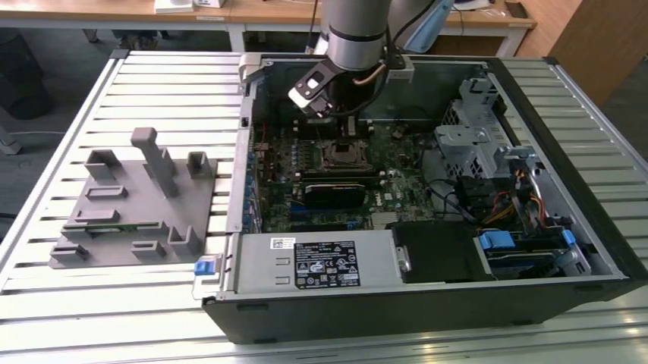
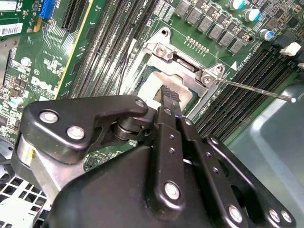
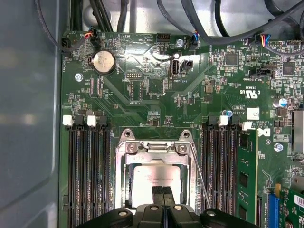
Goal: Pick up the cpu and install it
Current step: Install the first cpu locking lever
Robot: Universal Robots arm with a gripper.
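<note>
Currently the arm (image 1: 354, 34) reaches down into the open computer case (image 1: 405, 322), which lies open side up on the slatted table (image 1: 152, 83).

Hand (image 3: 163, 194) sits low over the motherboard (image 3: 142, 95), directly above the socket frame (image 3: 154, 148). Fingers (image 3: 157, 194) are pressed together with no gap between them and nothing clamped.

Cpu (image 3: 156, 176) lies flat inside the frame, silvery top up, dark green border showing. In both wrist views the hand's tips hang over one edge of it. Cannot tell whether they touch the metal.

Thin lever rod (image 3: 200, 175) runs along one side of the frame. In the second wrist view its free end angles away over the slots.

Dark memory slots (image 3: 88, 175) flank the frame on both sides, with one green memory stick (image 3: 247, 175) seated just beside one bank. Coin cell (image 3: 103, 62) is elsewhere on the board, well apart from the frame.

Grey plastic fixture (image 1: 142, 201) with upright posts stands on the table, at the exterior view's left of the case and well apart from the hand.
</note>
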